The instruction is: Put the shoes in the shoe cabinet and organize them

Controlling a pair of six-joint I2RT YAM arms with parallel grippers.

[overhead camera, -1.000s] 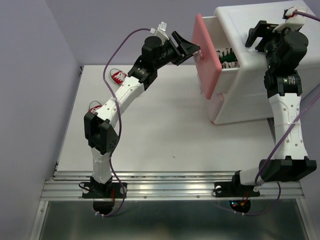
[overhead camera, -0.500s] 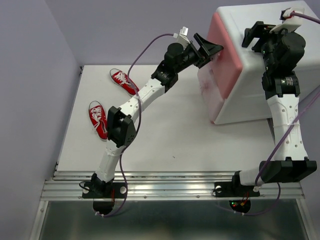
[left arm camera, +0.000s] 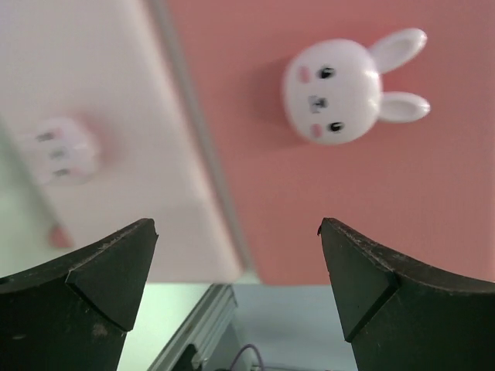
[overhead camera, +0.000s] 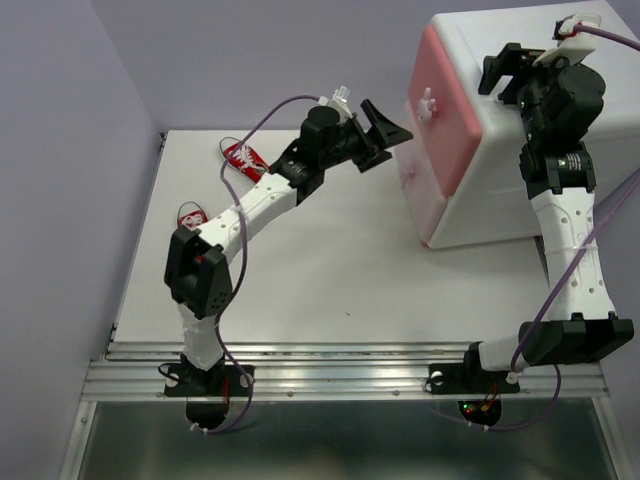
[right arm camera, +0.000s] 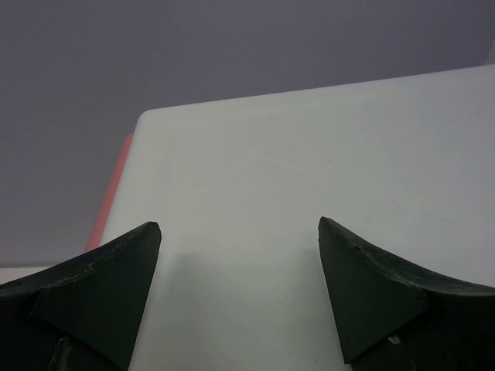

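The large white boxy plastic shoe cabinet (overhead camera: 490,190) fills the upper right of the overhead view. Its pink drawer front (overhead camera: 445,110) stood pulled out a second ago with green sneakers visible inside, and now sits flush with the body. The pale grey table (overhead camera: 340,250) spreads below and to the left. The left gripper (overhead camera: 385,135) was pressed against that front half a second ago. It has drawn back just left of it, jaws spread wide with nothing between them, and its wrist view faces the small white rabbit-shaped knob (left arm camera: 332,91). The right gripper (overhead camera: 503,72) hovers over the cabinet's top, likewise released and empty. In the upper left, a red canvas sneaker with white laces (overhead camera: 240,158) lies on the table. A second red sneaker (overhead camera: 190,215) lies nearer the frame's bottom. Both are partly hidden by the left arm and well apart from the cabinet. The green pair looks stowed, so the red pair probably comes next.
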